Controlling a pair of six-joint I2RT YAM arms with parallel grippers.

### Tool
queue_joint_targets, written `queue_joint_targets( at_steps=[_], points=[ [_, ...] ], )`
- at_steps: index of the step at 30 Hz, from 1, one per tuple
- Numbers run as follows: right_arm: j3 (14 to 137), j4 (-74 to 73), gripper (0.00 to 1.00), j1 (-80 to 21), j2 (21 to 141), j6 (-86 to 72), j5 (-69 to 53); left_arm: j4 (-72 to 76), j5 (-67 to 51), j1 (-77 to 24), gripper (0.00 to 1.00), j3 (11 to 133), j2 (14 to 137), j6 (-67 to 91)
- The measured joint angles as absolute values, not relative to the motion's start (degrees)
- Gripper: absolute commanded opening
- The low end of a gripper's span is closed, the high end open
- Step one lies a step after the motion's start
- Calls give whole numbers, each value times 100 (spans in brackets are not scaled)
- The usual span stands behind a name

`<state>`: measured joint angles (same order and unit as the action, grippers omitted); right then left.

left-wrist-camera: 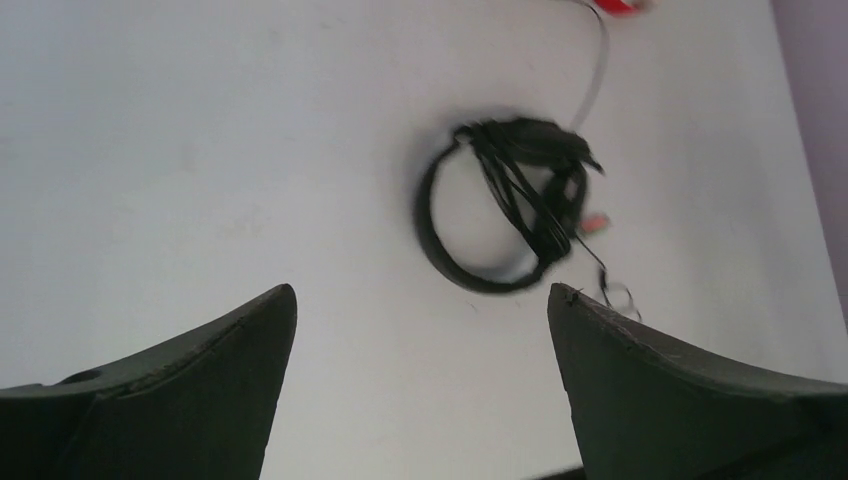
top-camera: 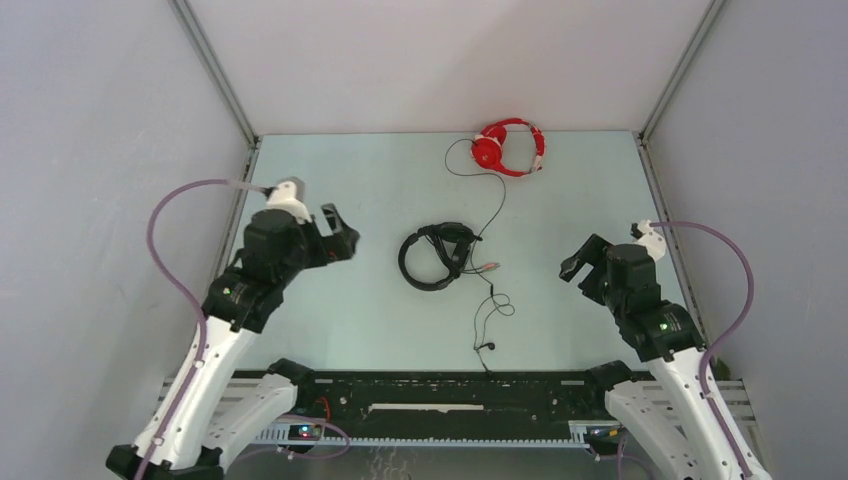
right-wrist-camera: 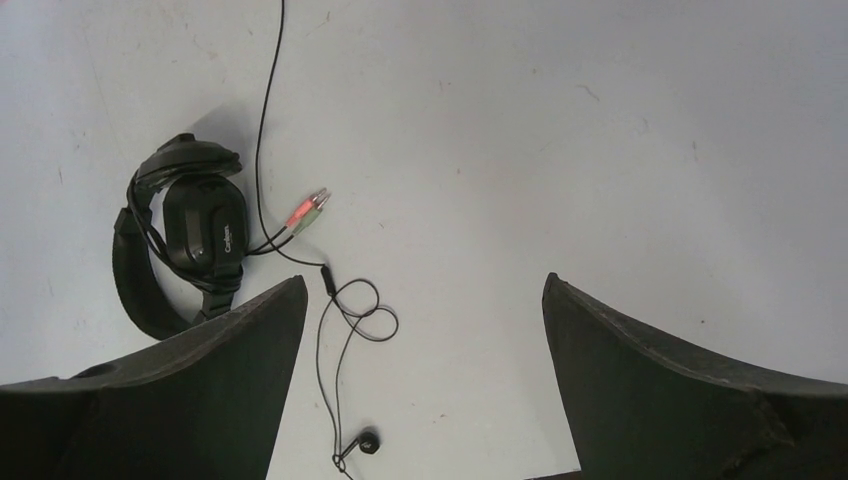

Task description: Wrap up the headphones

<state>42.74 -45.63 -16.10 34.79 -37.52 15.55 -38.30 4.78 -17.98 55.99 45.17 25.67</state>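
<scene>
The red over-ear headphones with white accents (top-camera: pixel 510 147) lie at the far edge of the pale table (top-camera: pixel 330 170), right of centre and close to the back wall. Nothing is touching them. The thin dark cable (top-camera: pixel 502 200) of a separate pair of earbuds is unwound. It trails toward the near side and passes just beside a pair of black headphones (top-camera: pixel 437 257) at mid-table. It then curls into a small loop (right-wrist-camera: pixel 362 312) and ends in a small dark earbud (right-wrist-camera: pixel 368 441) near the table's near edge. The black pair has its own lead wound around it, and pink and green plugs (right-wrist-camera: pixel 308 211) stick out to its right. The left gripper (top-camera: pixel 340 232) hovers left of the black pair with its fingers spread wide and nothing between them. The right gripper (top-camera: pixel 582 258) hangs over the right side of the table, its fingers likewise spread and holding nothing. Both grippers are well apart from the red headphones.
</scene>
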Motion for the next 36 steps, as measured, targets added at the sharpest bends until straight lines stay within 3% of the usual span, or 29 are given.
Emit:
queue_joint_targets(
  at_steps=[5,10,20,36],
  points=[
    [4187,-4287,98,-1730,3927,-3951,1601,-3402,274,-3083,99,4845,4329,3013],
    [4554,-3739,97,-1240,5336,-3938,1498,-3411,235,-3365,100,4268,4237,3413],
    [7994,-3081,96,-344,9633,-3601,707,-3524,897,-3365,100,4289,3806,3127],
    [12875,-3883,90,-351,13972,-3656,454,-3872,1197,-3365,100,4488,3894,2947]
  ],
)
